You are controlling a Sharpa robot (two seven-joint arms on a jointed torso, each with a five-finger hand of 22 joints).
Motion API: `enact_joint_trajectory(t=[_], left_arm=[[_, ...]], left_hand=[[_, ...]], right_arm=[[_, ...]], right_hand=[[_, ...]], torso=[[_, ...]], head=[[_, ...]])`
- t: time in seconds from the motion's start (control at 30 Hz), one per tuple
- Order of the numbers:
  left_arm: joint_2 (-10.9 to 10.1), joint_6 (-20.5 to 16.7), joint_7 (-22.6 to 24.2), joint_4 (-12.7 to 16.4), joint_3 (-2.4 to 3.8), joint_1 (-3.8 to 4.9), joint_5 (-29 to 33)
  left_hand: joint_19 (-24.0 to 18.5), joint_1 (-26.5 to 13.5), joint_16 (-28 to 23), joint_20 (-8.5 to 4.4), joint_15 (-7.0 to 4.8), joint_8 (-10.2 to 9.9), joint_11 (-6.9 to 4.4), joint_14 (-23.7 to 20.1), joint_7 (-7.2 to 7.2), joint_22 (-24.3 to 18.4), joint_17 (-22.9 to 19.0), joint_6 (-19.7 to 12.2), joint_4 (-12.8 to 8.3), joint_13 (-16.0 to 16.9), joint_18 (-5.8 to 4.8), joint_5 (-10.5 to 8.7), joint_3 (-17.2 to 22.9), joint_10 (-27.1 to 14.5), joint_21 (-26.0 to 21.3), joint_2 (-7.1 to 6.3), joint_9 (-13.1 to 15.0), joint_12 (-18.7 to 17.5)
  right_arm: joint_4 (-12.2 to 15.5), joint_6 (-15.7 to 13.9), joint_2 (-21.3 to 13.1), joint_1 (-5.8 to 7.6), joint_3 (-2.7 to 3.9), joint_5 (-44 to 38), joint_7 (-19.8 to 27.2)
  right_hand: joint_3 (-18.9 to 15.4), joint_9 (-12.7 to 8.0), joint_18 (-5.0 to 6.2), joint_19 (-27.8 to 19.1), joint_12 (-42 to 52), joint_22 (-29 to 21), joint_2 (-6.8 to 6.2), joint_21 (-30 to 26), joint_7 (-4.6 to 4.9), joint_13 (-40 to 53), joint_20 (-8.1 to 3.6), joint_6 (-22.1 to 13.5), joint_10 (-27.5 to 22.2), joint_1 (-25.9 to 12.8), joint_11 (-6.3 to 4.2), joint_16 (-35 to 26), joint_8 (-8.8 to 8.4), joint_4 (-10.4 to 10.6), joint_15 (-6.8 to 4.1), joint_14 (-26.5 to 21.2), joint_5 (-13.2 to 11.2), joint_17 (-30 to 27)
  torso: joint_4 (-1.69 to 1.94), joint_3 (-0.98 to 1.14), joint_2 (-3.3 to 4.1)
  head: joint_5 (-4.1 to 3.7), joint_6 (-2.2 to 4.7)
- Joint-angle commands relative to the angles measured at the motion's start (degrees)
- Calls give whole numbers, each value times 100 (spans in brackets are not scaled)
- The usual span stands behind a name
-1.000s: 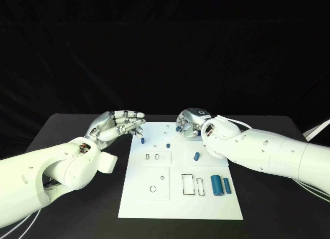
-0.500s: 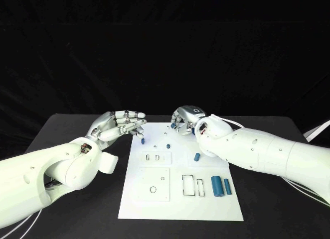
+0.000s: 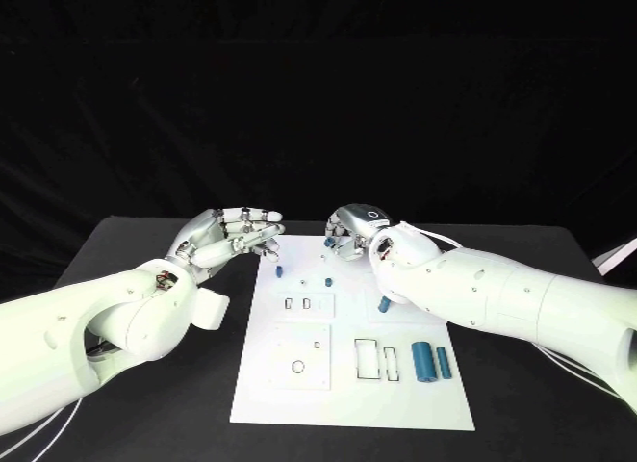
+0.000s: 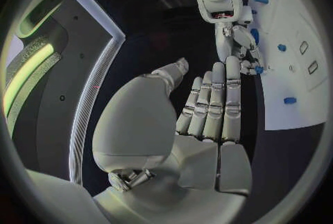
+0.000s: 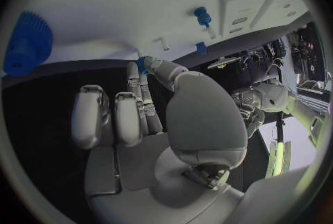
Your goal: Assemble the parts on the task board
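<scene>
— Two silver hands meet over the far end of the task board (image 3: 349, 404), a flat white plate on the matte black table (image 3: 124, 241). What is the right hand (image 3: 352, 233) doing?

— Its fingers are curled in, and the right wrist view shows a small blue part (image 5: 144, 62) pinched at the tips of thumb and finger, just above the board's far edge.

— And the left hand (image 3: 233, 237)?

— Raised off the table just beside the board's left far corner, fingers straight and pressed side by side, thumb apart. I see nothing in it.

— Where are the other parts?

— A small blue peg (image 3: 278, 271) stands on the board just nearer than the left hand's fingertips, with a blue stub (image 3: 327, 283) beside it. A slim blue piece (image 3: 384, 304) lies under the right forearm. Two smooth blue cylinders (image 3: 430, 361) lie side by side well nearer than the right hand, by the board's right edge.

— Anything else?

— Rectangular and oval recesses (image 3: 303, 304) cut into the board. Bare black tabletop lies outside each forearm.
</scene>
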Motion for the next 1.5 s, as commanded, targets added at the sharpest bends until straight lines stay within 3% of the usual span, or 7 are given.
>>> enact_joint_trajectory(t=[0.03,0.2,0.9,1.07,1.17,1.27,1.5], left_arm=[[1,9,1,29,4,26,3],[-1,7,-3,37,4,44,3],[35,0,-10,8,3,105,0],[43,-2,-9,-8,3,106,0],[37,-5,-9,-12,3,106,0],[26,-7,-10,-21,2,106,0],[-39,-23,-15,-52,2,108,0]], left_hand=[[-150,-122,136,-37,-1,-68,-16,-60,121,94,101,-29,-42,21,8,127,188,-44,95,10,78,-37],[-157,-129,138,-35,1,-69,-15,-66,120,98,103,-29,-41,21,8,126,185,-45,102,9,79,-36],[-174,-147,146,-31,4,-71,-15,-75,120,108,106,-29,-36,23,7,126,173,-46,116,5,81,-33],[-174,-147,146,-31,4,-71,-15,-75,120,108,106,-29,-36,23,7,126,173,-46,116,5,81,-33],[-174,-147,146,-31,4,-71,-15,-75,120,108,106,-29,-36,23,7,126,173,-46,116,5,81,-33],[-180,-147,149,-30,4,-72,-15,-78,119,112,108,-30,-38,23,8,126,173,-47,122,8,81,-33],[-180,-147,149,-30,4,-72,-15,-78,119,112,108,-30,-38,23,8,126,173,-47,122,8,81,-33]], right_arm=[[-39,14,25,-6,3,-7,10],[-92,52,50,-12,3,0,10],[-280,255,127,-28,2,17,-53],[-294,187,130,-28,2,96,15],[-266,89,105,-25,1,117,35],[-163,12,16,-16,1,118,21],[380,-13,-472,83,15,143,-64]], right_hand=[[124,549,-151,91,17,92,257,102,-44,135,-11,59,174,-104,-52,77,506,30,-10,196,85,98],[124,549,-151,91,17,92,257,102,-44,135,-11,59,174,-104,-52,77,506,30,-10,196,85,98],[120,592,-138,56,-37,33,222,51,-13,137,6,-42,99,-171,-21,90,481,61,13,193,70,107],[101,480,-55,-164,-146,-375,-81,-287,201,51,128,-524,-444,-361,167,-61,109,146,172,102,102,-168],[-83,323,100,-537,-140,-1118,-286,-922,271,-53,222,-1024,-1063,-343,261,-385,-295,148,245,-55,-56,-696],[-585,253,201,-747,-52,-1655,-241,-1444,145,-120,258,-1242,-1376,-145,306,-708,-498,188,286,-188,-81,-1147],[-1232,225,204,-679,121,-1737,-167,-1593,163,-140,250,-1199,-1431,175,294,-752,-580,313,270,-169,-65,-1205]], torso=[[29,-18,35],[50,-18,44],[36,-19,96],[35,-14,93],[36,-15,93],[25,-13,88],[-42,9,74]], head=[[-5,9],[-25,10],[-12,15],[-1,19],[8,27],[11,43],[53,81]])
